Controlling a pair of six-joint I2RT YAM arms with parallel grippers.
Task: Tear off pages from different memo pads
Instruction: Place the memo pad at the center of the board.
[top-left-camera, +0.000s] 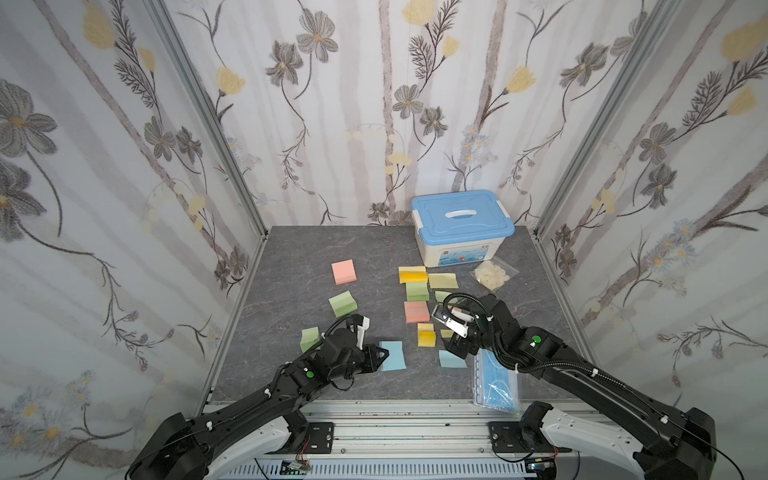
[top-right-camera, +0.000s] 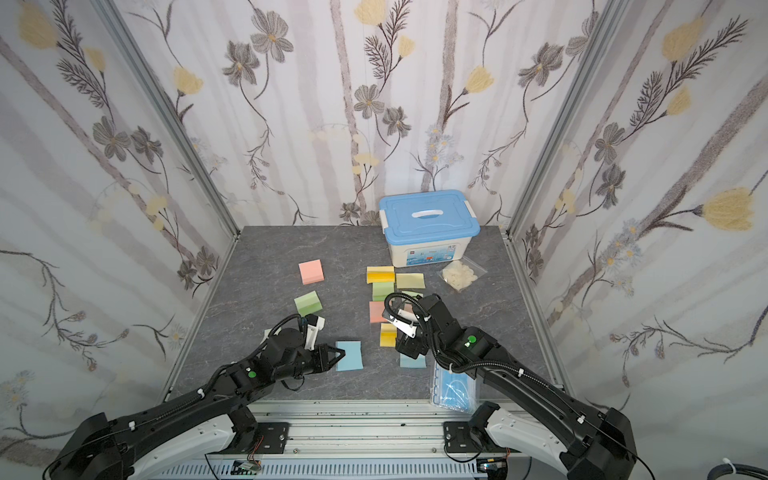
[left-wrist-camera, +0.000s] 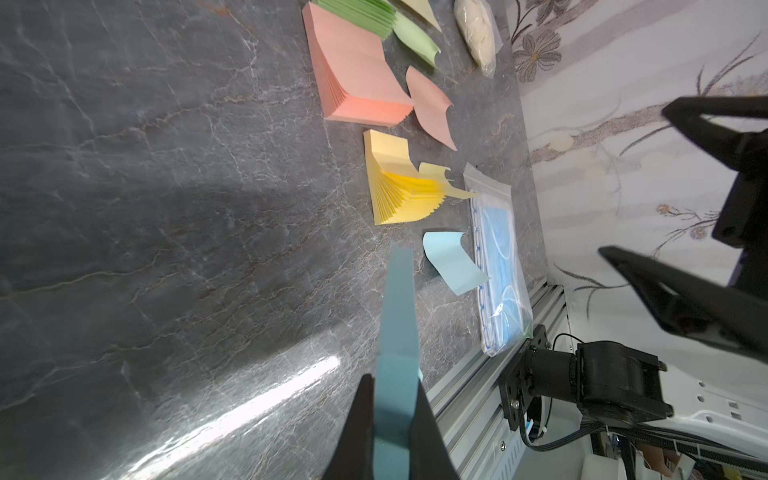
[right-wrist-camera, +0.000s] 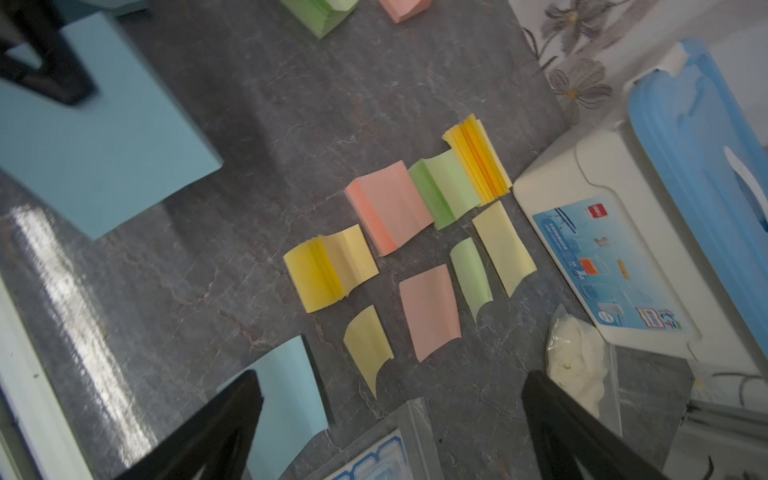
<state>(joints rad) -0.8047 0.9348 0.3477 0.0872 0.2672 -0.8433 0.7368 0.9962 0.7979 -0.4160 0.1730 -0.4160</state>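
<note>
Our left claw (left-wrist-camera: 392, 380) is clamped shut on the edge of the blue pad (left-wrist-camera: 397, 299), near the front of the bench (top-left-camera: 291, 270). Our right claw (right-wrist-camera: 392, 378) gapes wide, gripping nothing, over a loose blue page (right-wrist-camera: 291, 395). Beyond it we see yellow, pink and green pads (right-wrist-camera: 395, 208) in a row, loose pages (right-wrist-camera: 430, 316) just beside them.

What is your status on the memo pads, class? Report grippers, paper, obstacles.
Left gripper shut on blue pad. Right gripper open, by loose blue page. Mask bag lies beside that page.
</note>
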